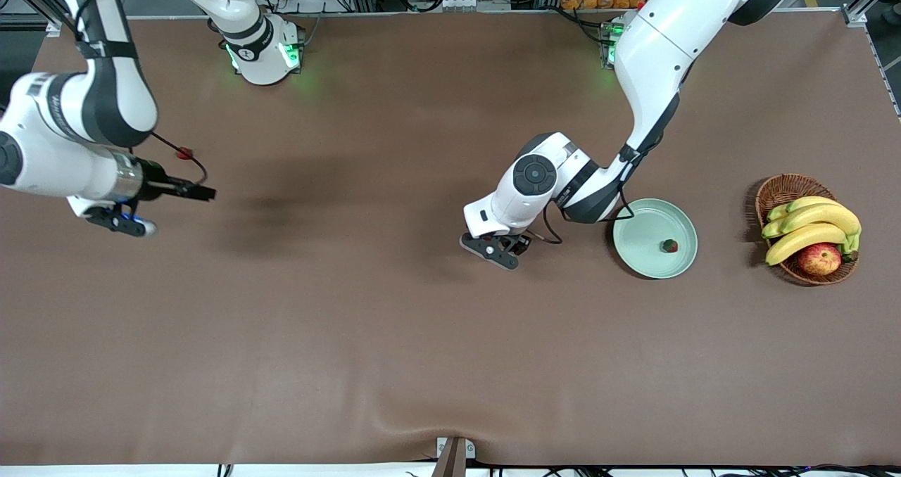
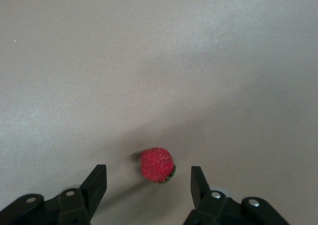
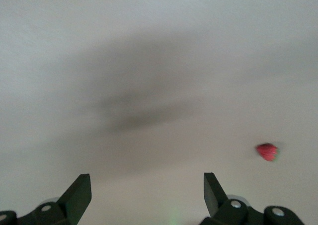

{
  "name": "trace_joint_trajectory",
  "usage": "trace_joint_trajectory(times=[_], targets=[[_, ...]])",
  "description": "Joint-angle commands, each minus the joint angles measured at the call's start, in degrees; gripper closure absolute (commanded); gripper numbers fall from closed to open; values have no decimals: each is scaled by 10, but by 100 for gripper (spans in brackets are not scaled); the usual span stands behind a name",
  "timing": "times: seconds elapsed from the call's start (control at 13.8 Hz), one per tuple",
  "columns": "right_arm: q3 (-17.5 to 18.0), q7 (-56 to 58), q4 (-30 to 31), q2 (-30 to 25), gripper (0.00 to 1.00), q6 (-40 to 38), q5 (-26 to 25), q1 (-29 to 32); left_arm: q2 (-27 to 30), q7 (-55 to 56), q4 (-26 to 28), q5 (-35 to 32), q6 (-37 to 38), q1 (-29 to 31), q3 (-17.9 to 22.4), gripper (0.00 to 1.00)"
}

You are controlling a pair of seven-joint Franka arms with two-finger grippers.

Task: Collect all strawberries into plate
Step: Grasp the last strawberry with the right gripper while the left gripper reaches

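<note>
Looking from my end of the table inward, I see the plate (image 1: 655,238) first, sitting toward the left arm's end, with one strawberry (image 1: 670,245) lying inside it near the rim. Just beside it, farther toward that end of the table, stands a wicker basket (image 1: 783,190) holding bananas (image 1: 813,225) and an apple (image 1: 819,258). The left gripper (image 1: 501,245) is low over the table just beside the plate, on the side toward the right arm. In the left wrist view its fingers (image 2: 96,182) stand apart with a second strawberry (image 2: 157,165) lying on the table between them; I see a gap on each side, so nothing is gripped. From the front camera I cannot make out that berry, since the wrist hides it.

Farther from me, toward the right arm's end, the right gripper (image 1: 199,191) hangs over bare table with its fingers (image 3: 78,194) spread wide and nothing between them. A third strawberry (image 1: 184,153) lies on the brown table (image 1: 394,336) a little farther from my camera than that gripper, and it also shows in the right wrist view (image 3: 267,151), off to one side of the fingers and well apart from them.
</note>
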State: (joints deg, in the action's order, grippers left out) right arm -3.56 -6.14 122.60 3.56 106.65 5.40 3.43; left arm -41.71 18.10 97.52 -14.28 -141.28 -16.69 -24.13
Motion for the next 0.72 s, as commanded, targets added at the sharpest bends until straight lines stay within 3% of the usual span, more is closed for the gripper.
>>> trace_joint_trajectory(times=[0.0,0.29,0.65], targets=[[-19,66,74,-59,0,5,-34,30,-15,13,-22,0,10,-12,7,8],[-95,138,119,-65,0,15,-94,31,-29,21,-35,0,9,-28,19,8],[-118,175,198,-53,0,125,-119,53,-31,22,-39,0,7,-64,51,16]])
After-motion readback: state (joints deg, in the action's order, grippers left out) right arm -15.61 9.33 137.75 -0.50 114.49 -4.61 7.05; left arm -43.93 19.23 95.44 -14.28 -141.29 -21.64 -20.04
